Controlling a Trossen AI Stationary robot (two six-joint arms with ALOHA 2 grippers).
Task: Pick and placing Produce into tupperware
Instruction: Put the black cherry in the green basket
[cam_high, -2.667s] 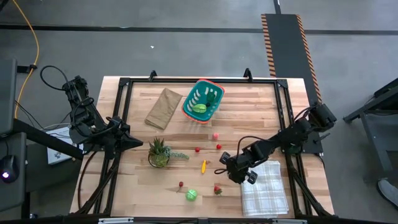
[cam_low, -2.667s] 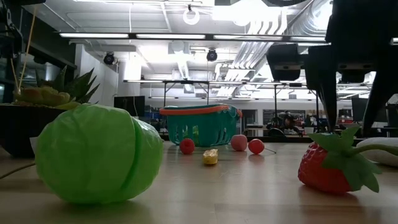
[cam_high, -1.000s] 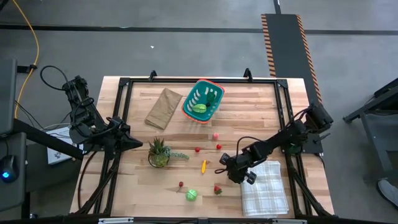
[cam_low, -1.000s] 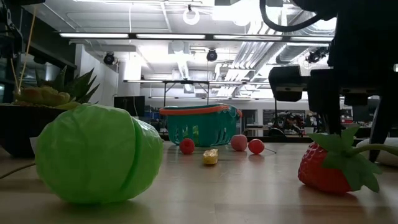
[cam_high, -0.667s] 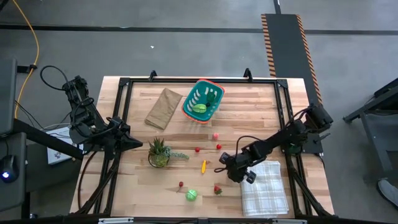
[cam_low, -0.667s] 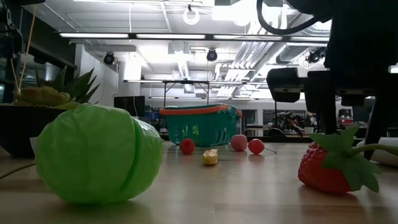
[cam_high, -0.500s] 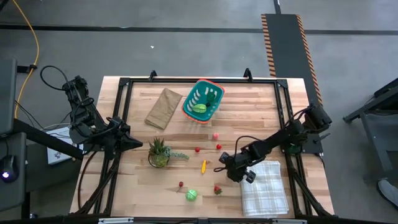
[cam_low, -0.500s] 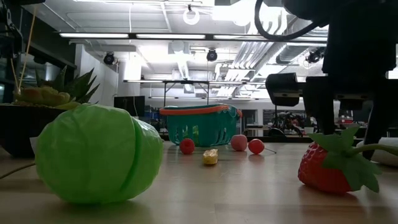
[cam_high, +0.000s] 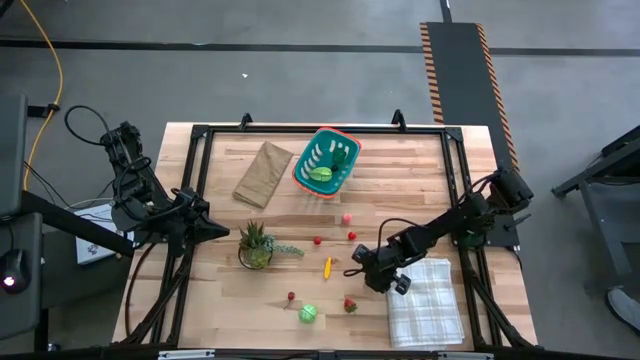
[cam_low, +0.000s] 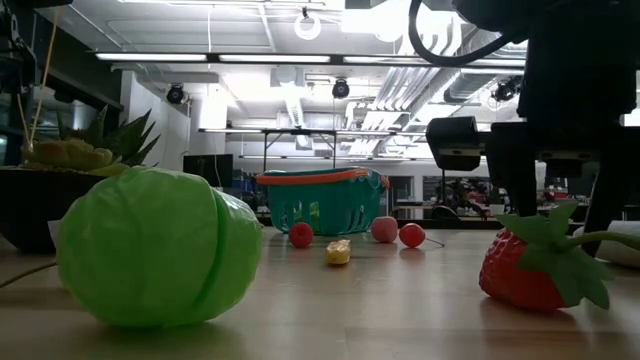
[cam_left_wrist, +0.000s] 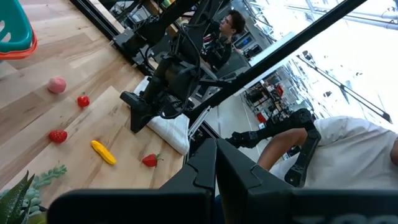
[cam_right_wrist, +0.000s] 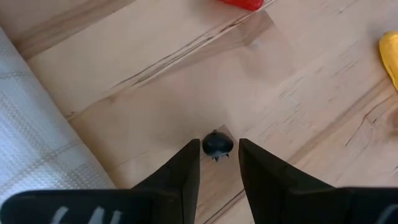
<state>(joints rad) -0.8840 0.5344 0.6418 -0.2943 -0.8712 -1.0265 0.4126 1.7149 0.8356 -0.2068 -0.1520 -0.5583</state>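
Low over the surface (cam_high: 420, 190), the right pincer (cam_right_wrist: 218, 163) is hanging with its fingers narrowly apart around a small dark berry (cam_right_wrist: 217, 144), probably to grab it for the tupperware (cam_high: 326, 162).

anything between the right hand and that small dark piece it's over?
Nothing visible. In the right wrist view the right hand is open, its fingers on either side of the small dark piece, with only bare table around it. The checked cloth lies off to one side.

We see even top-down light; low view backlit by ceiling strips (cam_low: 200, 56), foreground dark; left wrist sky-side blown out.
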